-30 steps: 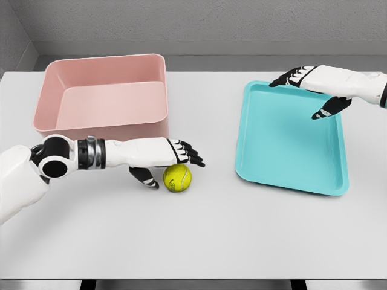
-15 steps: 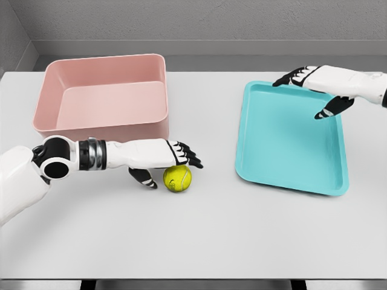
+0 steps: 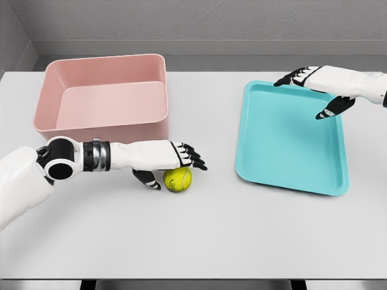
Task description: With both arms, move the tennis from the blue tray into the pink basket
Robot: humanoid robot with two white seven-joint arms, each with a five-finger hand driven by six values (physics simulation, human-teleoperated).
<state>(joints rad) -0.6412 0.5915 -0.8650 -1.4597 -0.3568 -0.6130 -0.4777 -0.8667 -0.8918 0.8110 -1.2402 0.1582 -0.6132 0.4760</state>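
- Grey walls are seen behind a pale worktop (image 3: 230, 241), on which the pink basket (image 3: 103, 96) stands at the far left and the blue tray (image 3: 290, 139) lies well apart on the right.
- The tennis ball (image 3: 177, 179) is found on the worktop just in front of the basket's near wall, outside both tray and basket; a handover spot between the two arms is suggested by this placement.
- The left hand (image 3: 172, 166) is laid over the ball, fingers stretched above it and thumb down at its left side; nothing is gripped yet, and a closing pinch is judged to be in preparation.
- The right hand (image 3: 314, 90) is held loose and empty over the tray's far right corner, its part seemingly done.
- Compared with half a second ago, the left hand is seen lower and closer over the ball, while the ball, basket and tray are unmoved and the right hand is barely shifted.
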